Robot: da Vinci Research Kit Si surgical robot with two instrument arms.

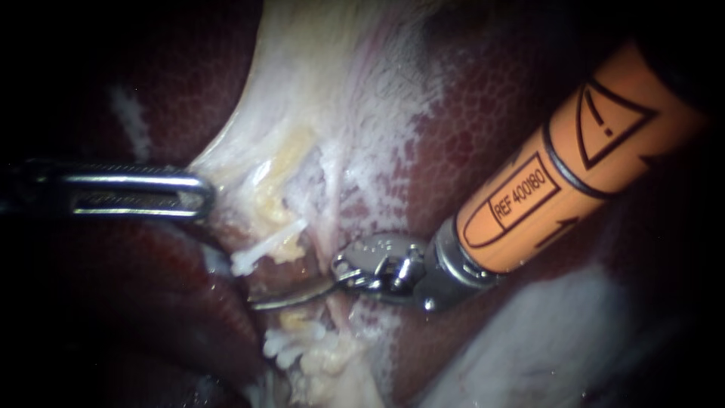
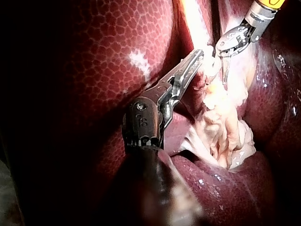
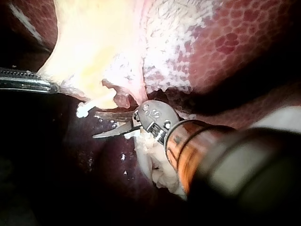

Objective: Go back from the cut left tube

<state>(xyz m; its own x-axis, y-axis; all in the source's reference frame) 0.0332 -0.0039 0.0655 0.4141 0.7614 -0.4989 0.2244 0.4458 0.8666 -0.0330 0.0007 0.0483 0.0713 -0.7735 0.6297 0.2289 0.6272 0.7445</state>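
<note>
Cut tube [image 3: 120, 98]: a pink stump below the pale tissue [image 1: 302, 113], with a white clip [image 1: 264, 255] across it. The lower clips [image 1: 291, 344] sit on the other end, and the two ends are apart.
Your right instrument [image 1: 264, 303]: its thin curved blades lie spread apart, gripping nothing, in the gap between the clipped ends.
Your left instrument [image 1: 204, 195]: its jaws are clamped on the pale tissue's edge, near the stump.
Liver [image 1: 468, 113]: dark red, lying all around.

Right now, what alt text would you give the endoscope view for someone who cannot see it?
An orange-shafted right instrument reaches from the upper right to pale, ragged tissue stretched over the dark red liver. The steel left instrument comes in from the left and meets that tissue's edge.
</note>
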